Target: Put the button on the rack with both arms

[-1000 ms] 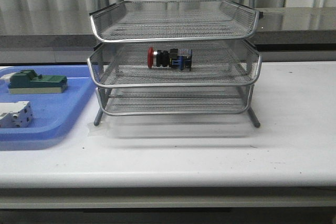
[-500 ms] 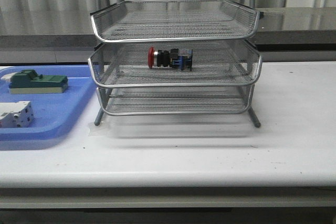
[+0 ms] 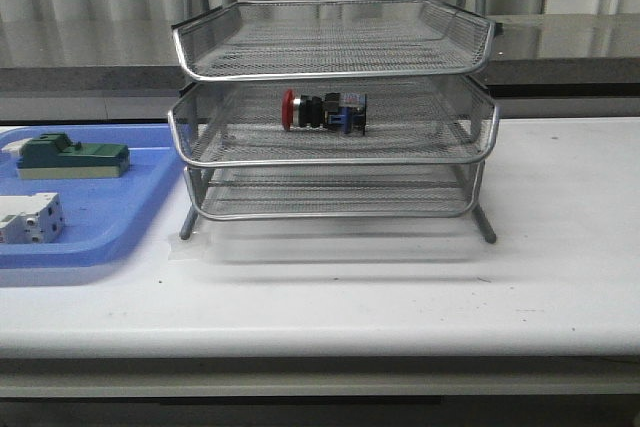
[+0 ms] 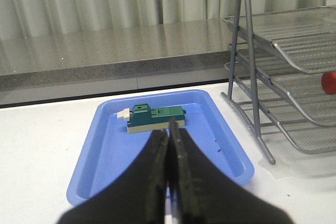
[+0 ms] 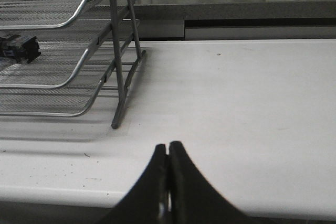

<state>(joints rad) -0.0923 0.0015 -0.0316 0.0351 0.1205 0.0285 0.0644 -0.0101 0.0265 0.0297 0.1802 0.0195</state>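
Grippers [image 4: 168,135] closed, empty; red-headed button [image 3: 323,111] sideways, rack [image 3: 330,152] mid-tier.

Beyond the left end effector [image 4: 169,148], only the red head of the button [image 4: 329,82] shows, cut by the frame edge. Beyond the right end effector [image 5: 168,158], only its dark rear block shows. The blue tray [image 3: 100,237] and white terminal block [image 3: 28,218] run off the front view's edge.

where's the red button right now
In the front view the button lies on its side in the middle tier of the rack, a little left of centre, red head pointing toward the blue tray.
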